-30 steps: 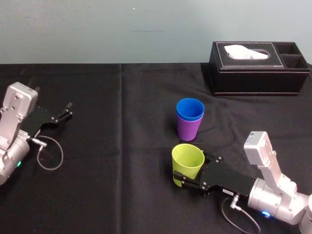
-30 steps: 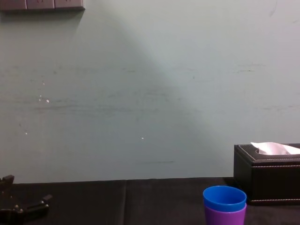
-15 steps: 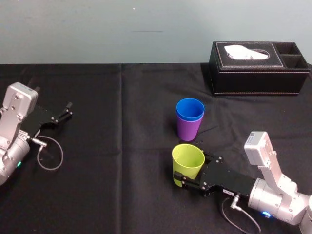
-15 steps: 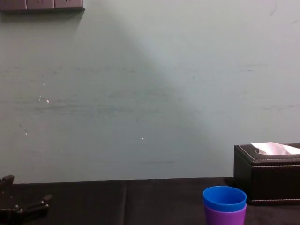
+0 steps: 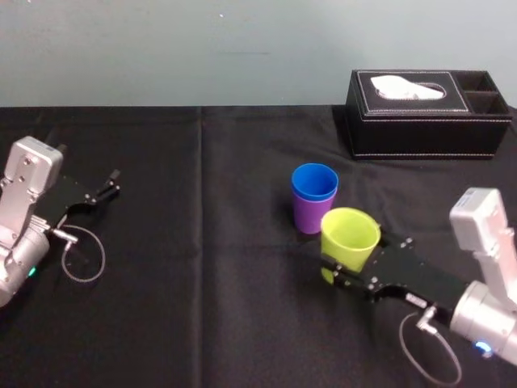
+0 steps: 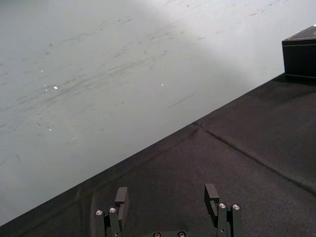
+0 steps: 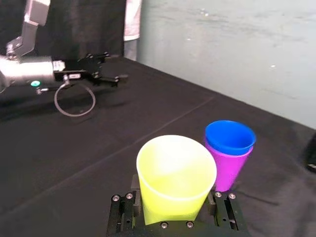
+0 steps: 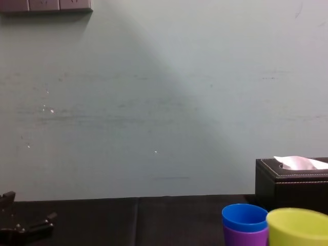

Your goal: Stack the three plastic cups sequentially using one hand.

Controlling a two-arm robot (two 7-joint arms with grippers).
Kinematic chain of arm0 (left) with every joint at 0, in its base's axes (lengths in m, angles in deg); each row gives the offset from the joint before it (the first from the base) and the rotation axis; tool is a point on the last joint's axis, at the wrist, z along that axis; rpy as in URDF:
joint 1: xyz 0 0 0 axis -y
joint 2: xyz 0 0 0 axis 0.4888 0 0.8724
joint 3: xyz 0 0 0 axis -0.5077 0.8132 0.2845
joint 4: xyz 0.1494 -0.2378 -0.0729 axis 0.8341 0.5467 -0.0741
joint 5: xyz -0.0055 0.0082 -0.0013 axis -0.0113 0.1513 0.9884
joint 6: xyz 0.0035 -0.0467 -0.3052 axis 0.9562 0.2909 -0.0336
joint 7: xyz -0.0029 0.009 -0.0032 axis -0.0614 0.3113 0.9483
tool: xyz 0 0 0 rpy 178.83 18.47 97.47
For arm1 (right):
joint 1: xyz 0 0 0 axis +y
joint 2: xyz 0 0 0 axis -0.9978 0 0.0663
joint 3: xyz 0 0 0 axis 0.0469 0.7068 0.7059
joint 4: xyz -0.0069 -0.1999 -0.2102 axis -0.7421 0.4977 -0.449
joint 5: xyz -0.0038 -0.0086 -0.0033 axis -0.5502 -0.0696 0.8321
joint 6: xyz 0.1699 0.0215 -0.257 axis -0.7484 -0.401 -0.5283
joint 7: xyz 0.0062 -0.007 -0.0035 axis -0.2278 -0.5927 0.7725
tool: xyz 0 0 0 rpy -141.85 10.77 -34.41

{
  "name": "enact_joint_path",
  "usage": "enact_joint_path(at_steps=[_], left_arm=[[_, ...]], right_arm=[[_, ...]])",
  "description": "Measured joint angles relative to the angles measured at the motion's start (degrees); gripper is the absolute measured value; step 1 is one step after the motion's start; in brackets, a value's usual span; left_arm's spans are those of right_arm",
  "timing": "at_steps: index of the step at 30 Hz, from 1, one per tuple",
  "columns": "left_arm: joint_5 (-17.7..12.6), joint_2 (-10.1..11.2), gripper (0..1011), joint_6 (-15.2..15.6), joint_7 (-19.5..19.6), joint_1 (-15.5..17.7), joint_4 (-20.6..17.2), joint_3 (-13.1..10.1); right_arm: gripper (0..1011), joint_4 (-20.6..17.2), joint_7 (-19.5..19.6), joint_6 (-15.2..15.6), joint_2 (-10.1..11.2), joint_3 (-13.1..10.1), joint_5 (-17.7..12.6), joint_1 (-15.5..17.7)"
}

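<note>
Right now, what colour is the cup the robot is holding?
Yellow-green cup, in the right gripper; clearest in the right wrist view.

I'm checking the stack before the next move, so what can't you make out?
Yellow-green cup base: head view, covered by the right claw gripping it; contact with the table unclear.
Purple cup inside: head view, filled by the blue cup.
Cup bottoms: chest view, cut by lower edge.
Left claw, parked open at left: chest view, cut at the corner.
</note>
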State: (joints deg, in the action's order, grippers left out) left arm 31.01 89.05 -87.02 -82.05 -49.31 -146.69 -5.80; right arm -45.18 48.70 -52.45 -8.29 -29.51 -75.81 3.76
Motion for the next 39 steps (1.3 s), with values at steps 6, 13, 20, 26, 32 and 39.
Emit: enact_joint_path(at_steps=[6,13,20,26,32,39], left_arm=[[0.0,0.0,1011,0.0,0.0,0.0,0.0,0.0],[0.0,0.0,1011,0.0,0.0,0.0,0.0,0.0],[0.0,0.0,1011,0.0,0.0,0.0,0.0,0.0],[0.0,0.0,1011,0.0,0.0,0.0,0.0,0.0],[0.0,0.0,1011,0.0,0.0,0.0,0.0,0.0],[0.0,0.0,1011,0.0,0.0,0.0,0.0,0.0]], right_arm=[[731,-4.21,1.62,3.76,0.92,-2.86,-0.65,0.44],[730,-5.3,2.66,6.95,0.48,-3.62,-0.42,-2.71],[731,-3.54,2.88,9.35,-1.1,-1.92,1.13,-8.76],[731,0.08,2.28,10.92,-3.06,0.4,2.1,-14.44],[731,4.33,1.45,11.79,-4.93,3.12,3.53,-19.24],[731,9.44,0.17,11.8,-6.96,5.22,4.11,-22.96]])
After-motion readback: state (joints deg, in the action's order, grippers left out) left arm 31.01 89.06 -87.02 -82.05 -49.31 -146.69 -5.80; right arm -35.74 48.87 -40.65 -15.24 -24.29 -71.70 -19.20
